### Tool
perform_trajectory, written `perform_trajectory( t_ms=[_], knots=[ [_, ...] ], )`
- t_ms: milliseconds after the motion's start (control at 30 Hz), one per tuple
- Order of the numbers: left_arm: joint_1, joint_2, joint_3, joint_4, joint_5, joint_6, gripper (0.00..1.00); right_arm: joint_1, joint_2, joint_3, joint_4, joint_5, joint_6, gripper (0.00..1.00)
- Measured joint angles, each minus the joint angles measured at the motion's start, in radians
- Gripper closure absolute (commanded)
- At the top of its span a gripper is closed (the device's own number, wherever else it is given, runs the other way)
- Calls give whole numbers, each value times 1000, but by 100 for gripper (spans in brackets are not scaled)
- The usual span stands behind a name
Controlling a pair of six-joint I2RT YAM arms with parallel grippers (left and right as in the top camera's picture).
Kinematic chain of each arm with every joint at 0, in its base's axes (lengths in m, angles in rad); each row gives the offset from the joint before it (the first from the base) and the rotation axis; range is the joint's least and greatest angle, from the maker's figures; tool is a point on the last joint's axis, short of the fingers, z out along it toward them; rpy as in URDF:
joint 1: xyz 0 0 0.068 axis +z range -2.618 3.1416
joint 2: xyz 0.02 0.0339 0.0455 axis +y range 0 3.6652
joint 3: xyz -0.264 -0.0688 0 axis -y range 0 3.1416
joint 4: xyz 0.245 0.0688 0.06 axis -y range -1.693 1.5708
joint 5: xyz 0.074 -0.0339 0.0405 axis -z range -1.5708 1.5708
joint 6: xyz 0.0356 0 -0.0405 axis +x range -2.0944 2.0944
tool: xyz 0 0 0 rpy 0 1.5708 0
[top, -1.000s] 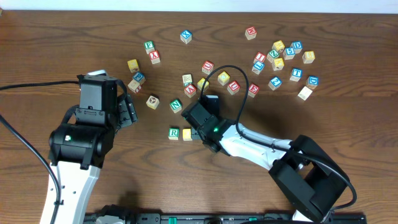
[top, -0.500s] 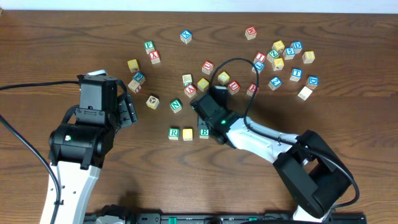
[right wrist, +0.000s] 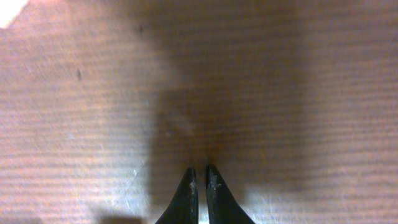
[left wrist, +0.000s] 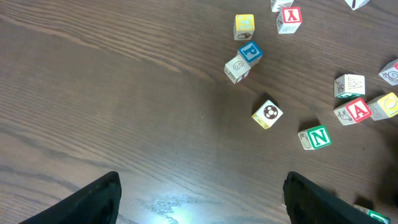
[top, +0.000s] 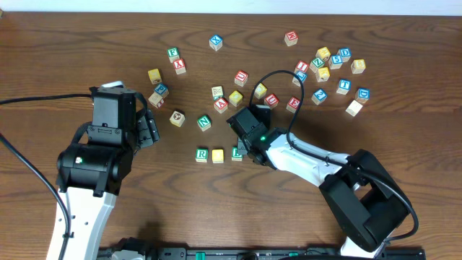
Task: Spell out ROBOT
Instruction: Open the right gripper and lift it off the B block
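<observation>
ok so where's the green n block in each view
overhead: the green N block lies left of centre, between the two arms.
left wrist: it shows right of centre, just below mid-height.
right wrist: not in it.
shared landmark: the red A block sits just up and right of it in the overhead and left wrist views.

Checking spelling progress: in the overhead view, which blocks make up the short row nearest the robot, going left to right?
green R block → yellow block, letter too small to read → second green block, its letter unclear from here.
</observation>
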Motion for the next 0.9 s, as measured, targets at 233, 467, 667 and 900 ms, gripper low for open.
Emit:
perform_trajectory(
  t_ms=[233,467,667,900],
  knots=[
    [0,0,0,0,0,0,18,0,0,3,-13,-14,0,99],
    [0,0,0,0,0,0,18,27,0,3,-13,-24,0,99],
    [0,0,0,0,0,0,18,57,0,6,-23,-30,1,99],
    [0,0,0,0,0,0,18,81,-1,8,-27,-36,0,99]
  ],
)
